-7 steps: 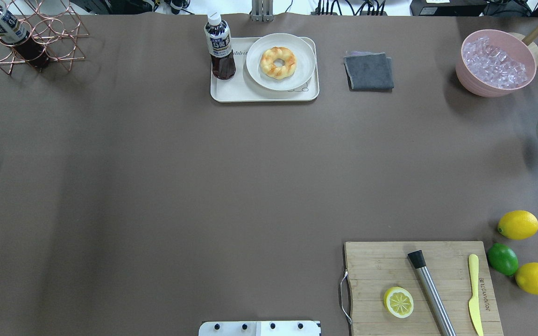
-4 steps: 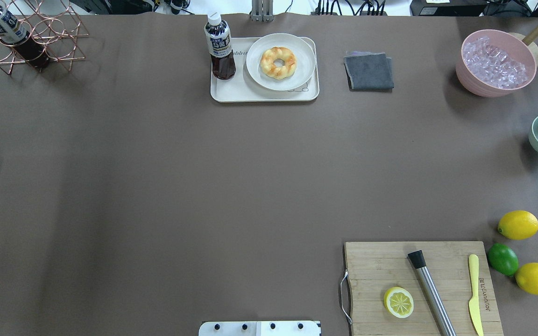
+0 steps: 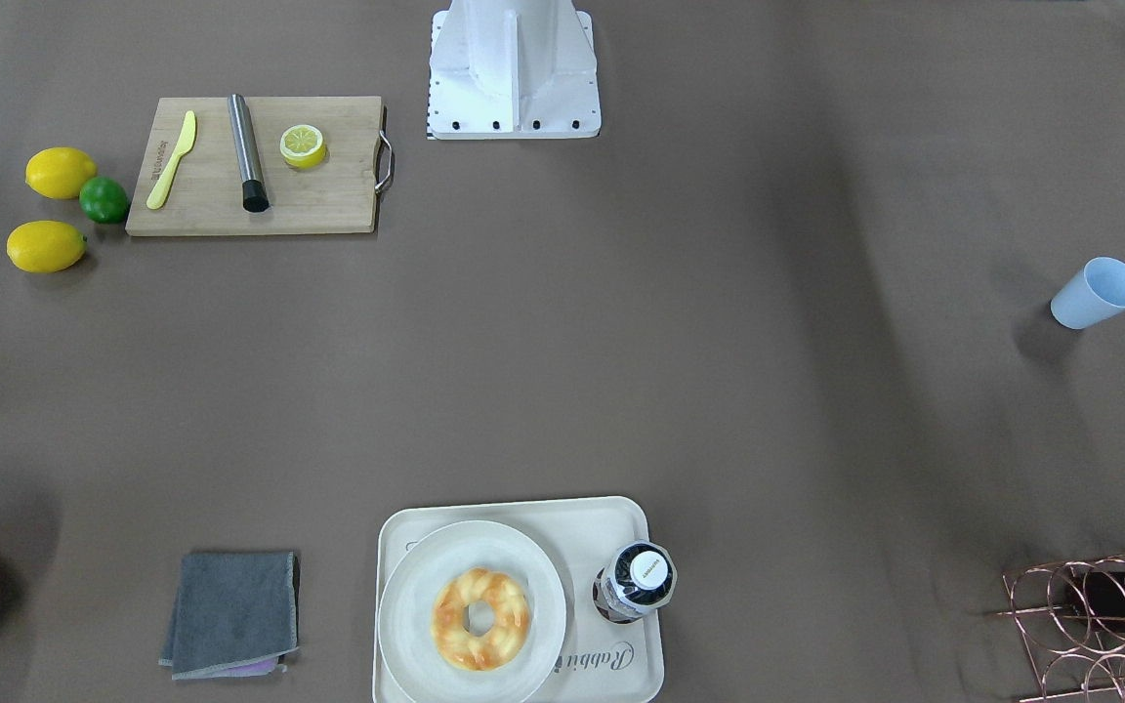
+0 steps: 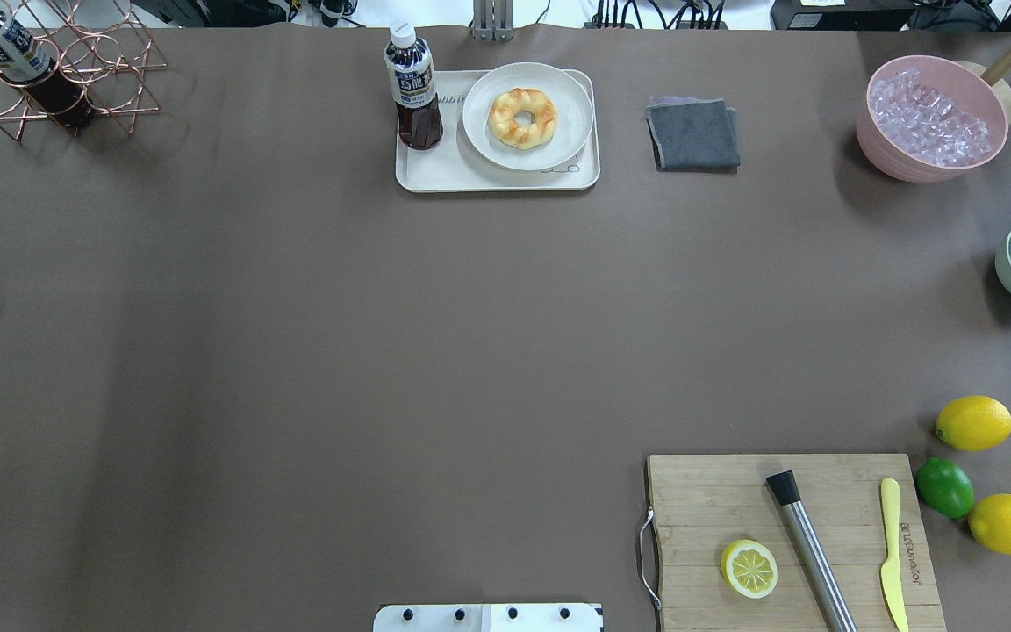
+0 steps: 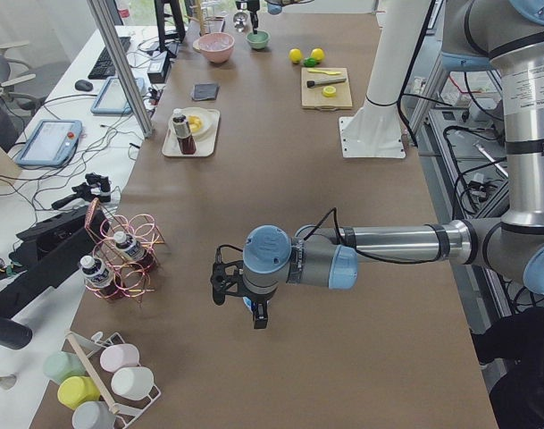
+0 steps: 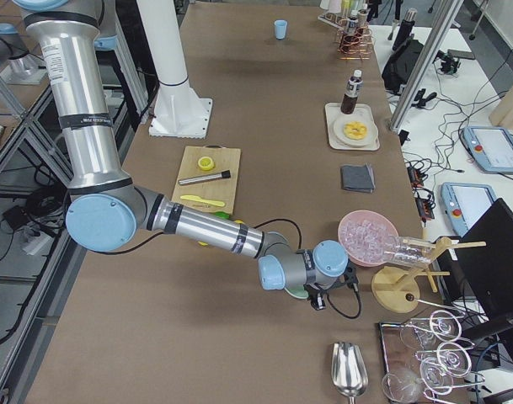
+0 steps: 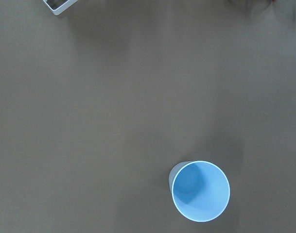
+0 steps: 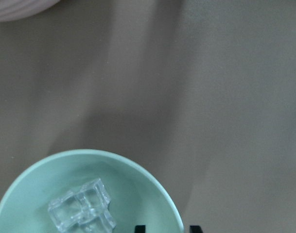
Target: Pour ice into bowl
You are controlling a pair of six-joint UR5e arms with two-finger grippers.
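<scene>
A few small, clear, glassy ice cubes are seen lying in the round pale mint-green bowl, at the right edge of the brown table near the large pink tub heaped with ice. The pour is judged largely done, with only releasing the bowl left. The right arm is stretched far out and low. The right gripper is set over the near rim, one black fingertip inside and one outside, and the rim is being let go. The left gripper is hung above a light blue cup; it is parted wide.
</scene>
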